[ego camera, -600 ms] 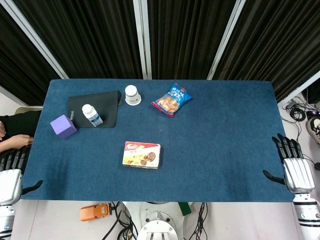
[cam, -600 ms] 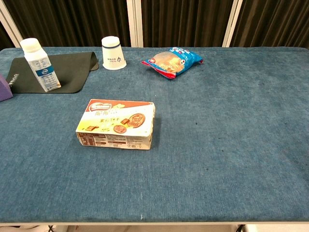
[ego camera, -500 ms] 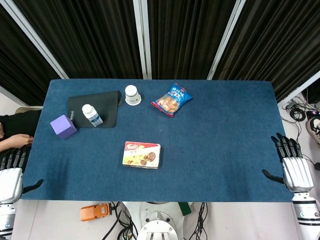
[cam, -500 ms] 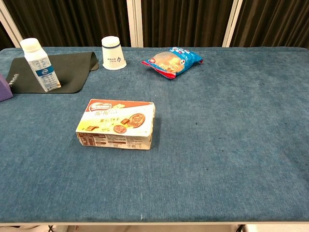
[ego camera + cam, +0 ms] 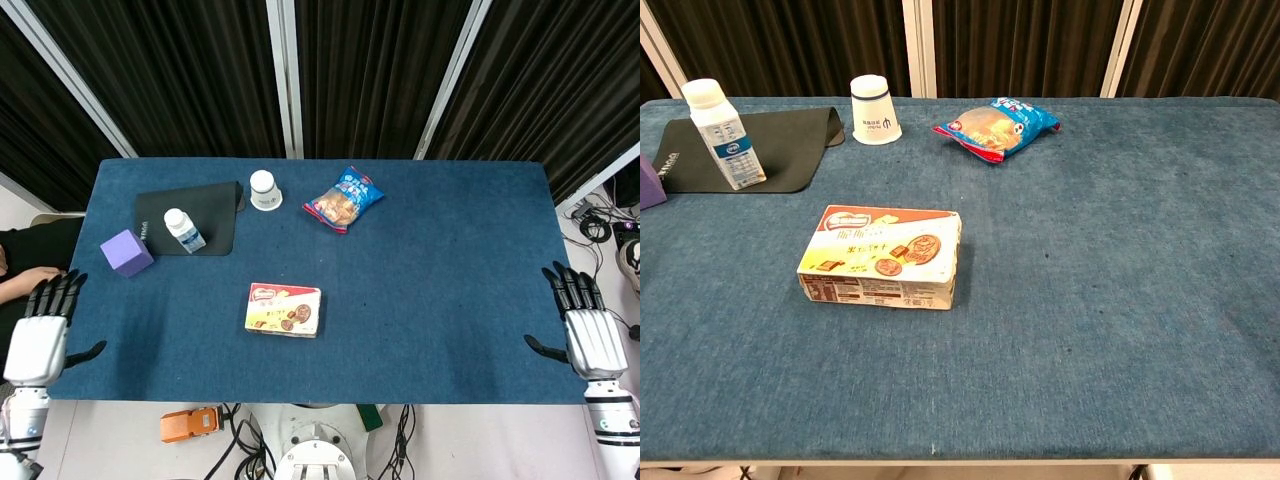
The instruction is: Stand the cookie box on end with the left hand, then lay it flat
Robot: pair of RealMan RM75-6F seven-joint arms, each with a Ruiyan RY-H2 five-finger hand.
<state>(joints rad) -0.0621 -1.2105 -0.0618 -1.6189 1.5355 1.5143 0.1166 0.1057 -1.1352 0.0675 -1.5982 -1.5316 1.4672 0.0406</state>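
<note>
The cookie box lies flat on the blue table, near the front middle; the chest view shows the cookie box face up with its long side toward me. My left hand hovers at the table's front left corner, fingers spread and empty, well left of the box. My right hand hangs off the table's right edge, fingers apart, holding nothing. Neither hand appears in the chest view.
A black mat at the back left carries a small white bottle. A purple cube sits beside the mat. An upside-down white cup and a blue snack bag lie at the back.
My left hand has risen and moved forward to the table's front left corner. The right hand has barely shifted. The box has not moved.
</note>
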